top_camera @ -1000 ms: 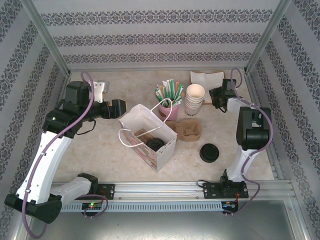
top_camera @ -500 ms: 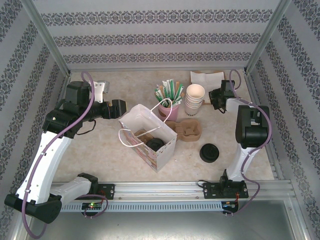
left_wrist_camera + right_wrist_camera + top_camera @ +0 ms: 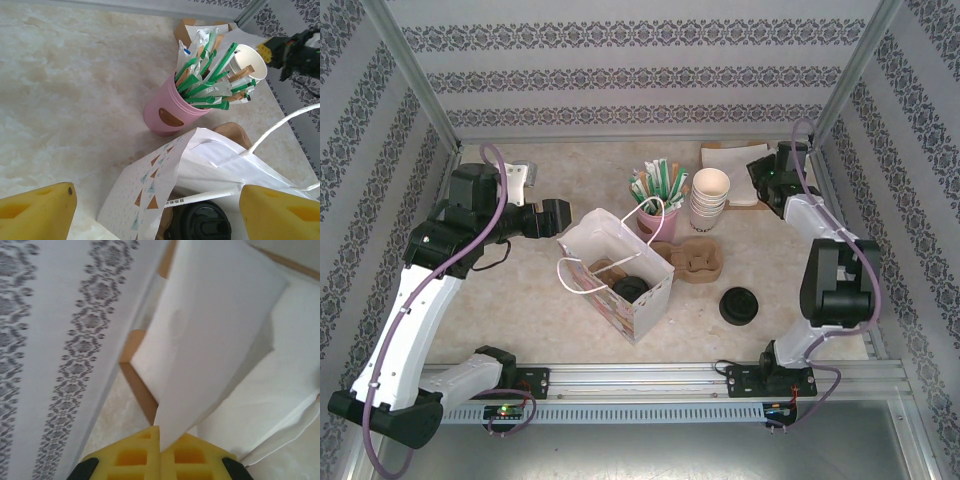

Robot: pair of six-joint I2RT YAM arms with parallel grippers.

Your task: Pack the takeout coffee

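The takeout coffee (image 3: 632,289), a cup under a black lid (image 3: 202,224), stands inside the white paper bag (image 3: 656,300) at mid-table. My left gripper (image 3: 561,215) hangs open just left of the bag's rim (image 3: 150,180), with its yellow fingers (image 3: 35,210) on either side of the bag's corner and nothing held. At the back right, by the napkin stack (image 3: 728,156), my right gripper (image 3: 760,172) is shut. Its yellow pads (image 3: 135,455) pinch the corner of one white napkin (image 3: 215,340), which is raised off the pile.
A pink cup of green and brown sticks (image 3: 655,212) and a stack of lidless cream cups (image 3: 708,198) stand behind the bag. A brown cardboard carrier (image 3: 698,262) lies to the bag's right, and a loose black lid sits nearer the front. The patterned wall is close on the right.
My right arm rose almost straight up from the napkin stack, and its jaws shut on a napkin. The left arm held still.
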